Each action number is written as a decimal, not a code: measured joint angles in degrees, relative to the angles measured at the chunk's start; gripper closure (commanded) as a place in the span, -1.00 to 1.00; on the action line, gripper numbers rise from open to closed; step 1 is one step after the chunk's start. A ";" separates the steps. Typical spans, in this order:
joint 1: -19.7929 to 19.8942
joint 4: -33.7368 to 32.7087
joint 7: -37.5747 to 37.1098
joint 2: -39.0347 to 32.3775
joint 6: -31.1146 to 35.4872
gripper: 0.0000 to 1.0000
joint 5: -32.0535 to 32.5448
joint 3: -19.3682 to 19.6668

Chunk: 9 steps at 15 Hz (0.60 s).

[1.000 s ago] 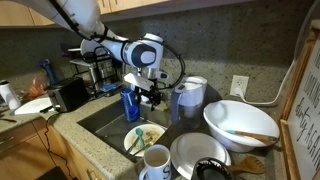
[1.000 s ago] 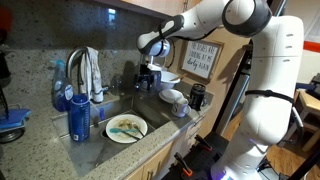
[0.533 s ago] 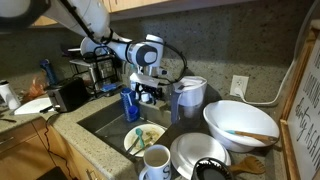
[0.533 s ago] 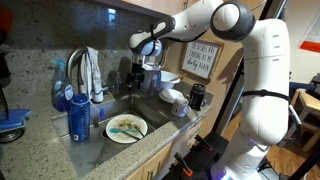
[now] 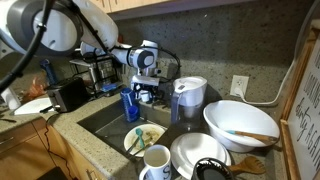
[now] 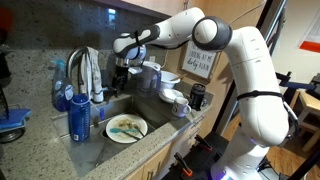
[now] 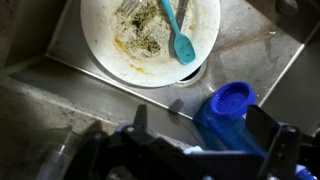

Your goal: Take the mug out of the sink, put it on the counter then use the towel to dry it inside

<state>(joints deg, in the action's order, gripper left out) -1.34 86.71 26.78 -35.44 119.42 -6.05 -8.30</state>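
Currently on reach-for-towel step: my gripper (image 5: 143, 97) wide, empty, hovering over sink (image 5: 105, 120). Mug (image 5: 157, 160) well apart from gripper, beyond dirty plate (image 7: 110, 45). Next: stay at back of sink, descend by faucet.

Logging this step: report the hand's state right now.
Hand: open, holding nothing.
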 measured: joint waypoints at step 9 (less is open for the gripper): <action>-2.00 -10.97 4.39 -7.24 -0.02 -1.00 2.58 -2.10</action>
<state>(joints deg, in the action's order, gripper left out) -3.34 75.74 31.17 -42.68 119.40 -3.47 -10.39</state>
